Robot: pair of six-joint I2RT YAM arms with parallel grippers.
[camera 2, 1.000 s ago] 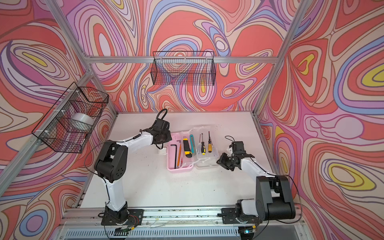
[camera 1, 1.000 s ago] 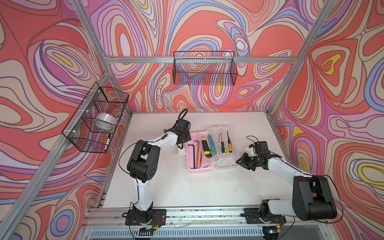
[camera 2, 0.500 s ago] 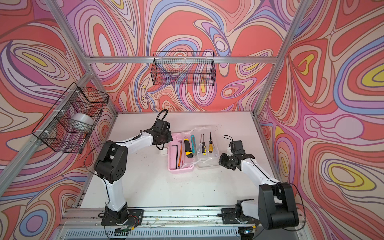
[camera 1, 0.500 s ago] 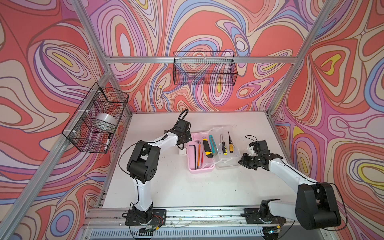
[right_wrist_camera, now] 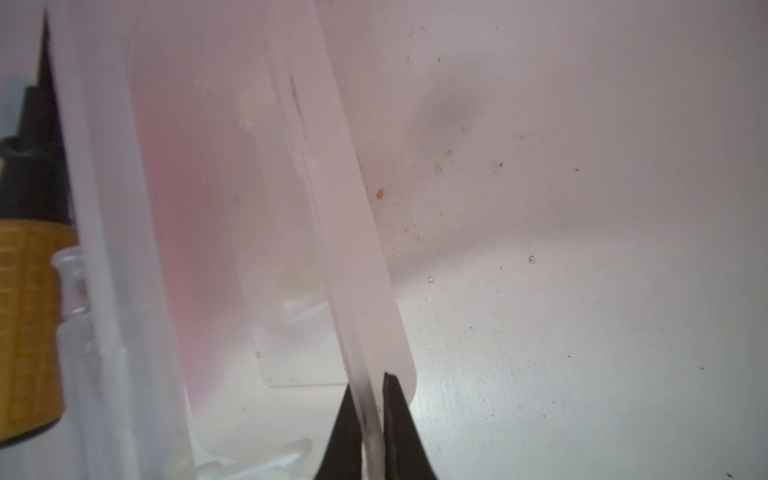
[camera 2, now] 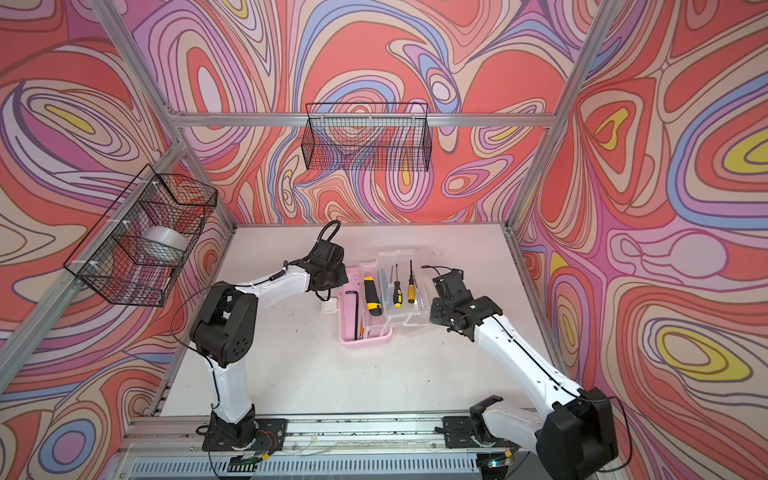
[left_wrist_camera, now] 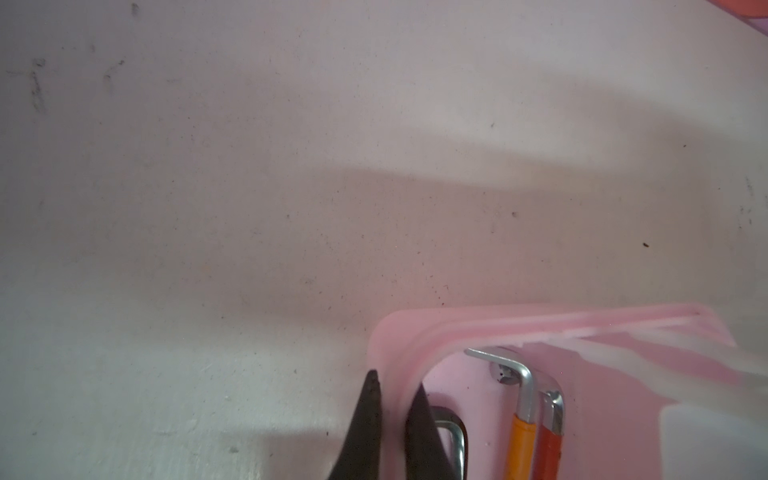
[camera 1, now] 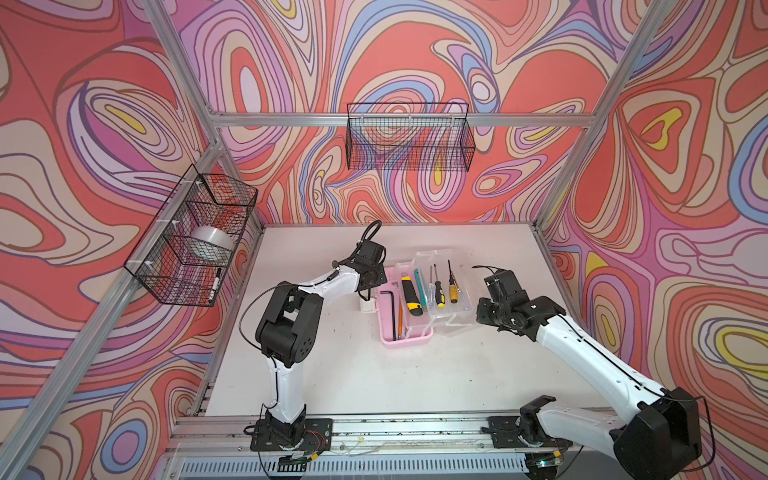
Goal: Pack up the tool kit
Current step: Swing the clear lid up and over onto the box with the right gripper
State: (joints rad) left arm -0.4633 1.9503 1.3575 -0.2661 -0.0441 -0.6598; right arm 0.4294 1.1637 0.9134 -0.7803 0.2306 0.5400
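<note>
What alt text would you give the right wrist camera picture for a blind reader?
The right pincer is shut on the thin edge of the tool kit's translucent lid, close up over a scuffed white table. A blurred yellow screwdriver handle shows beyond the lid's wall.

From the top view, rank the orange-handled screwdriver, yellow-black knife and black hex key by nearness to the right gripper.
1. Orange-handled screwdriver, rightmost, beside the right gripper.
2. Yellow-black knife, middle.
3. Black hex key, leftmost, in the pink plastic case.
</note>
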